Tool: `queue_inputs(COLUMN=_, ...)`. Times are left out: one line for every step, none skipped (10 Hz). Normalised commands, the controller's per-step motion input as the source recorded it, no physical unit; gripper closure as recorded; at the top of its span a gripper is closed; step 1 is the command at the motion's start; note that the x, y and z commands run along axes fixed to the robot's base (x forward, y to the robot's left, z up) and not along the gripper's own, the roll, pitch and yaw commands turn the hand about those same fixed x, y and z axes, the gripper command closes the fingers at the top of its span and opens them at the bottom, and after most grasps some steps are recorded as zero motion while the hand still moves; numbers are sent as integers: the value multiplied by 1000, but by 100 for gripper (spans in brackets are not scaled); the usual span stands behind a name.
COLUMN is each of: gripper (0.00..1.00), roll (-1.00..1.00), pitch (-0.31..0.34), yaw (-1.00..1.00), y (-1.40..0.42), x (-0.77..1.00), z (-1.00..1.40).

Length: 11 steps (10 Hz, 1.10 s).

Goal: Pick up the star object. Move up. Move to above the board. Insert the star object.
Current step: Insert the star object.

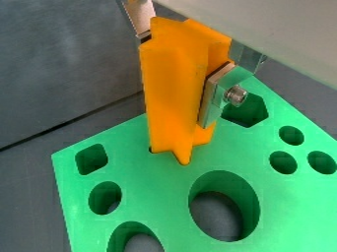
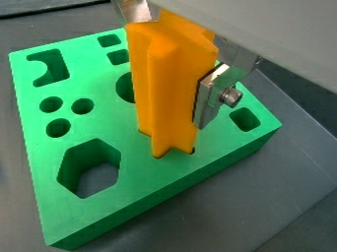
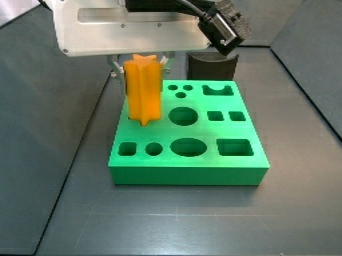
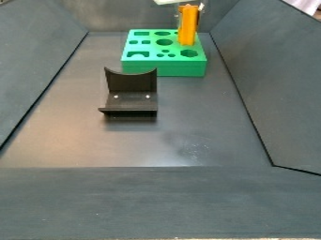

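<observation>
End effector (image 2: 178, 74) above the board (image 2: 79, 212) clamps the star object (image 2: 171, 89), whose ridges may jam if misaligned with the hole.

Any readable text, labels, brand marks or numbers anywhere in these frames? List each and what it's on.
None readable in any view.
The star object: plain orange, no marking.
The board: plain green, only shaped holes.
The pincer, closed on the star object at the board: bare silver fingers, no label.
The fixture: plain dark, no lettering.
The white housing above the pincer: no print visible.
</observation>
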Motion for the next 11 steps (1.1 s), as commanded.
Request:
queue_inputs(gripper=100, roll=226, pitch=-131, yaw=-131, y=-134, x=-71, z=-783)
queue_inputs(gripper=100, roll=114, pitch=-160, yaw=-120, y=-14, x=0, z=-880)
queue_inputs(gripper=100, roll=84, pitch=-197, yaw=-154, y=-9, x=0, z=-709)
queue_inputs(gripper=100, roll=-19, pitch=-26, yaw=-186, y=0, x=100, z=0)
queue_inputs(gripper=100, roll=0, pitch=0, yaw=0, y=0, x=0, z=-51)
queue_inputs(gripper=100, roll=87, pitch=-251, yaw=0, y=-11, x=-280, z=-557)
queue_inputs(gripper=100, roll=0, pitch=-20, yaw=0, y=0, x=-3, z=0)
queue_inputs(gripper=100, roll=0, pitch=0, yaw=0, y=0, x=6, z=-31)
queue_inputs(gripper=100, roll=123, pitch=-191, yaw=-60, y=-14, x=-34, z=-757)
queue_inputs(gripper=100, roll=0, pitch=-47, yaw=0, y=0, x=0, z=-9)
queue_inputs(gripper=100, roll=0, pitch=-9, yaw=0, y=0, x=0, z=0)
